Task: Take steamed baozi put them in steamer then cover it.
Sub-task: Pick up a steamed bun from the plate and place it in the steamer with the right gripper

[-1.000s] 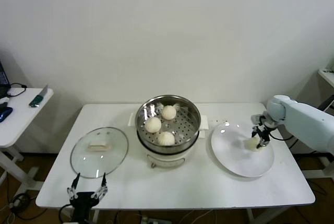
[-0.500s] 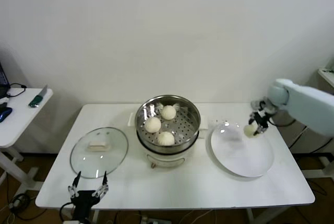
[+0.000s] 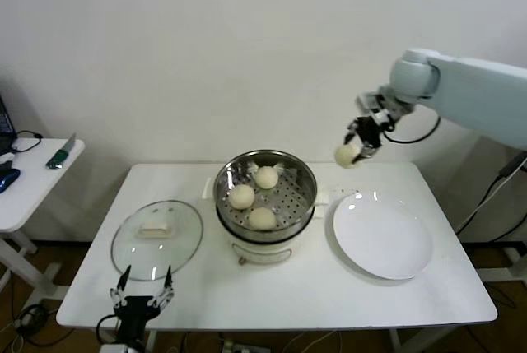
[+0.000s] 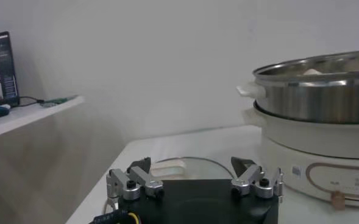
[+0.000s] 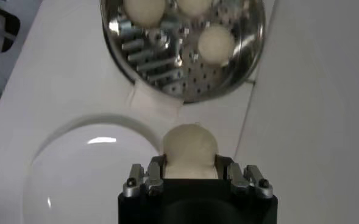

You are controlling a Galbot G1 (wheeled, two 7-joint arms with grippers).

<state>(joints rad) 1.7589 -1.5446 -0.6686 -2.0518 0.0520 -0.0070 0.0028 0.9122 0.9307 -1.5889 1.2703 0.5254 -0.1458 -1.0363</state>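
Right gripper (image 3: 356, 144) hangs high from an outstretched arm, above the table between steamer (image 3: 265, 194) and plate (image 3: 384, 238), fingers clenched on one bun (image 3: 347, 155). Three buns (image 3: 252, 197) sit in the steamer. Left gripper (image 3: 141, 297) spread open, low at the front edge by the lid (image 3: 156, 239).

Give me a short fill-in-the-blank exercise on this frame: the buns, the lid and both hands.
1. The steamer holds ____ baozi.
2. The right hand is shut on a ____, raised above the table between the steamer and the white plate.
3. The glass cover lies flat on the ____, apart from the steamer.
4. The left hand waits at the table's near edge with its fingers ____.

Missing words: three; baozi; table; open
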